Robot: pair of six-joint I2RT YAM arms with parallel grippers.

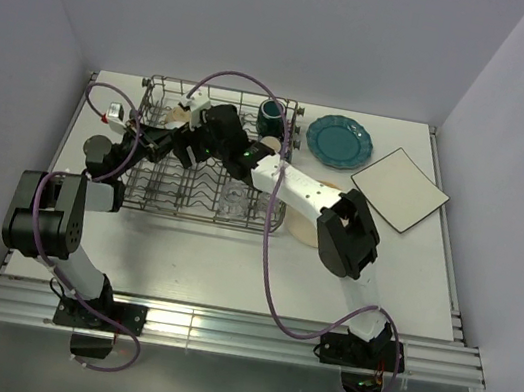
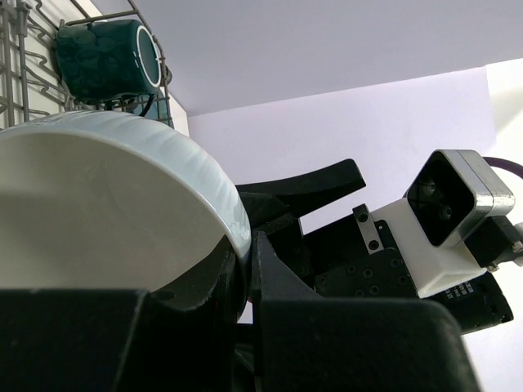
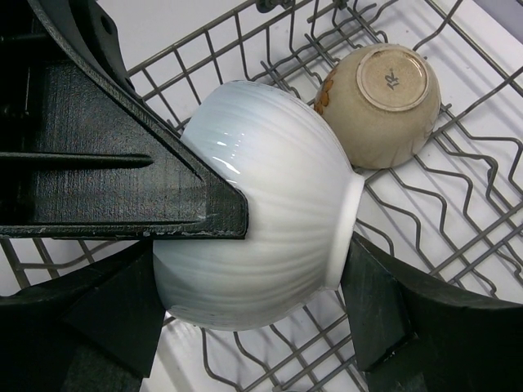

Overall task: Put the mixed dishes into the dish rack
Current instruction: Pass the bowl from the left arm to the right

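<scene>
White ribbed bowl, on its side above the dish rack at the worktop's rear left, is pinched at the rim by the left claw. The right claw stands wide astride it, rim to foot, and has it gripped. If the glazed curve slips in the right claw's jaws as the left claw lets go, the bowl would likely fall on the tines and chip the beige bowl beside it.
</scene>
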